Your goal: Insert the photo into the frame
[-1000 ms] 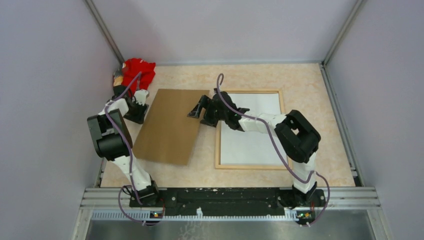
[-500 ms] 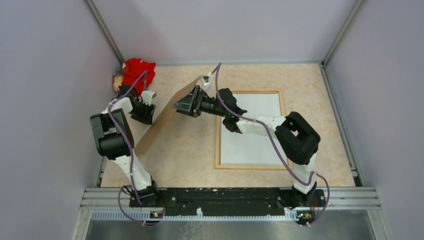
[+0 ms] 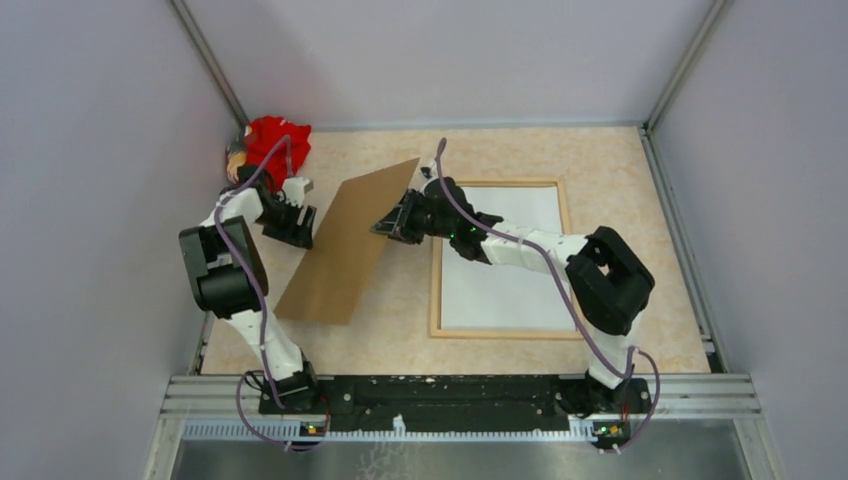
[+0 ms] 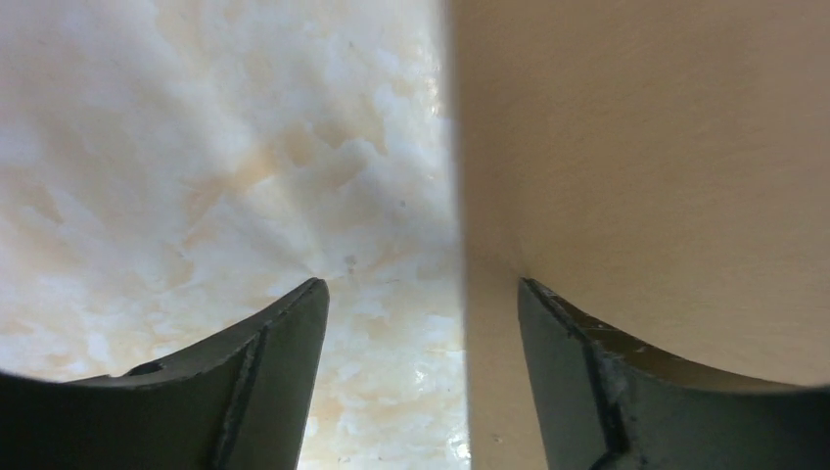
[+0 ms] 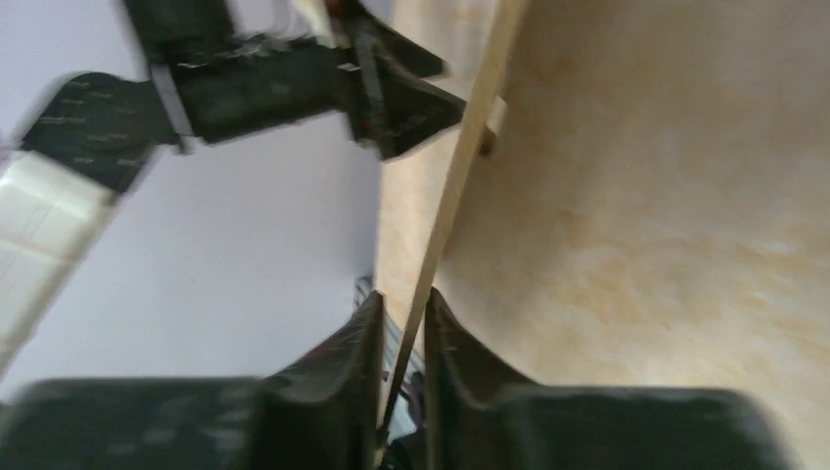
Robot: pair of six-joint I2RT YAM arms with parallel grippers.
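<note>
The frame [image 3: 437, 290] is thin light wood and lies flat on the right half of the table. Inside it lies the photo [image 3: 505, 270], plain white back up. A brown cardboard backing board [image 3: 345, 250] stands tilted left of the frame, its right edge raised. My right gripper [image 3: 392, 226] is shut on that raised edge; the right wrist view shows the thin board [image 5: 460, 186] running between the narrowed fingers of the right gripper [image 5: 403, 304]. My left gripper [image 3: 303, 222] is open at the board's left edge. In the left wrist view that board [image 4: 636, 147] edge sits inside the wide left gripper [image 4: 421, 294].
A red cloth figure [image 3: 275, 140] lies in the far left corner against the wall. Metal rails and grey walls close the table on the left, back and right. The marbled tabletop [image 3: 600, 160] shows around the frame.
The board lay flat a second ago, was tipped up steeply, and now leans lower. My right gripper has closed on its right edge. The left gripper has opened wider at the left edge.
</note>
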